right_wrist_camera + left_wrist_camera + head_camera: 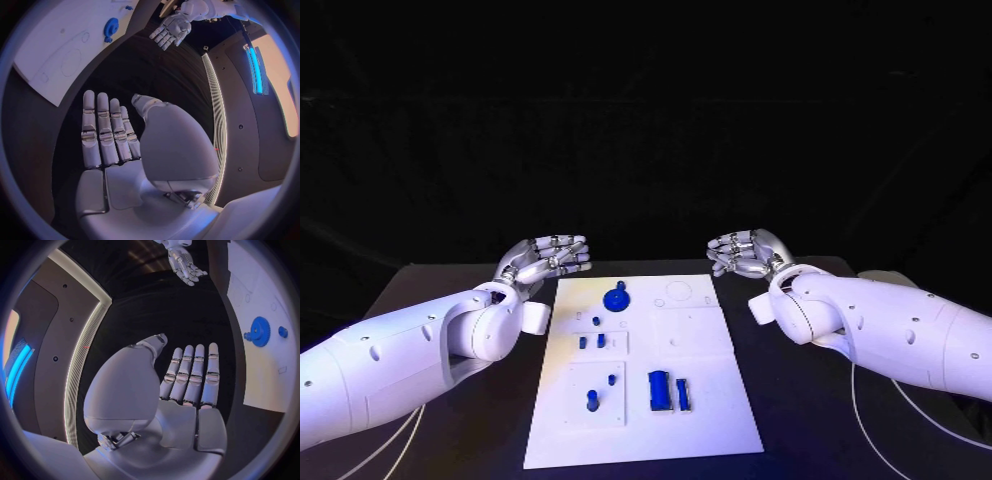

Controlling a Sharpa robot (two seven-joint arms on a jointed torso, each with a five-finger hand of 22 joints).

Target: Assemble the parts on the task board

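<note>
The white task board (697,400) lies in the middle of the black table. On it sit a blue gear-like part (617,298) near the far end, small blue pieces (591,341) in the middle, a blue peg (593,401) and two upright blue blocks (668,391) at the near end. My left hand (548,257) hovers off the board's far left corner, holding nothing, fingers slightly bent and together (190,375). My right hand (744,252) hovers off the far right corner, likewise holding nothing, fingers slightly bent. The gear (260,332) and board (56,45) show in the wrist views.
Black table surface (848,420) surrounds the board on both sides. White cables (891,440) trail near my right arm at the front. The backdrop behind the table is dark.
</note>
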